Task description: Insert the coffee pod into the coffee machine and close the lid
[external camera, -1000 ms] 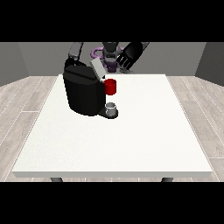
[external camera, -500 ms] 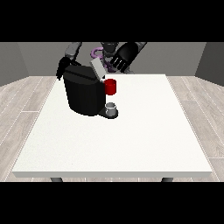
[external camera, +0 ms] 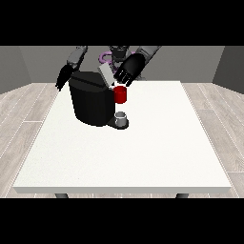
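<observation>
The black coffee machine stands on the white table, back left of the middle. Its grey lid is raised and tilted. A red cylinder sticks out at the machine's front, above a small grey cup on the base. No separate coffee pod can be made out. The hand at the view's right hangs just behind the lid, its fingers pointing down just right of the lid, above the red cylinder. The hand at the view's left is beside the machine's top left corner, fingers straight and pointing down.
The table's far edge runs close behind the machine. Wooden floor surrounds the table. The robot's torso is behind the machine, at the view's top.
The hand at the view's right has moved left and down toward the raised lid. The hand at the view's left has sunk lower beside the machine. The lid still stands up.
</observation>
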`<state>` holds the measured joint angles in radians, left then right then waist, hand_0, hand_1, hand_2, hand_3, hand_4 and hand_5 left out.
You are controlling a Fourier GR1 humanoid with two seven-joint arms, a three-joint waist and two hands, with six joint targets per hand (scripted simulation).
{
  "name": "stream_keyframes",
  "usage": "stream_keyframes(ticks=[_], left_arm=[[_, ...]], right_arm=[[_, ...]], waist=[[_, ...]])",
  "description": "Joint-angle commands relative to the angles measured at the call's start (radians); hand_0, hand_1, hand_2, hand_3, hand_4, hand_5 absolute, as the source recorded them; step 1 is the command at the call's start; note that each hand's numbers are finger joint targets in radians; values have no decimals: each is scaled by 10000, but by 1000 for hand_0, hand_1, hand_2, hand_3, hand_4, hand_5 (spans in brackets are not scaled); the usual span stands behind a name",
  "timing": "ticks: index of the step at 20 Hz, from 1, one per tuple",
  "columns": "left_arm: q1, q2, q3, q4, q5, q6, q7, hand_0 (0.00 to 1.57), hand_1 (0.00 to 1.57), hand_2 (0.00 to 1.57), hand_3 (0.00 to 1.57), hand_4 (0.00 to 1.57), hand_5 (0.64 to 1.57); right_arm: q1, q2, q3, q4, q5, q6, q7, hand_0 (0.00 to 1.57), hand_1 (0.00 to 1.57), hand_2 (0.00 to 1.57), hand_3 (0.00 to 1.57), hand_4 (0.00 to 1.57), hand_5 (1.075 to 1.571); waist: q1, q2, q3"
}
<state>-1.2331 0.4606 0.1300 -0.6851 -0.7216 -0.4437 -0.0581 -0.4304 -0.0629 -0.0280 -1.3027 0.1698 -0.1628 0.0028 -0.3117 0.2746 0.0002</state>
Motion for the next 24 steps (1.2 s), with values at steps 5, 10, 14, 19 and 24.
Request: stream_keyframes(ticks=[5, 10, 14, 19, 24], left_arm=[[107, 39, 40, 372, -44, 5, -345, 1251, 1251, 1290, 1217, 425, 1571], [-189, -75, 33, 260, 4, -110, -390, 1193, 1193, 1234, 1191, 434, 1571], [-597, -66, -30, 394, -169, 45, -367, 1166, 1166, 1233, 1193, 421, 1571], [-531, 58, 10, 439, -321, 474, -498, 1231, 1231, 1267, 1211, 389, 1571], [-479, -465, -131, 265, -301, 285, -128, 1217, 1217, 1242, 1195, 357, 1571]], right_arm=[[28, -179, -63, -90, 45, 41, 293, 0, 0, 0, 0, 0, 1571], [-202, -222, -475, 381, -36, -263, -297, 0, 0, 0, 0, 153, 1571], [-828, -98, -260, 107, 12, -231, 504, 0, 0, 0, 0, 36, 1571], [-430, 91, -60, 108, 180, -374, -8, 0, 0, 0, 0, 0, 1571], [-242, -342, -742, 738, -438, 100, -158, 0, 0, 0, 0, 0, 1571]], waist=[[14, 77, -2], [308, 406, 1], [62, 507, -2], [-34, 663, -1], [243, 136, 5]])
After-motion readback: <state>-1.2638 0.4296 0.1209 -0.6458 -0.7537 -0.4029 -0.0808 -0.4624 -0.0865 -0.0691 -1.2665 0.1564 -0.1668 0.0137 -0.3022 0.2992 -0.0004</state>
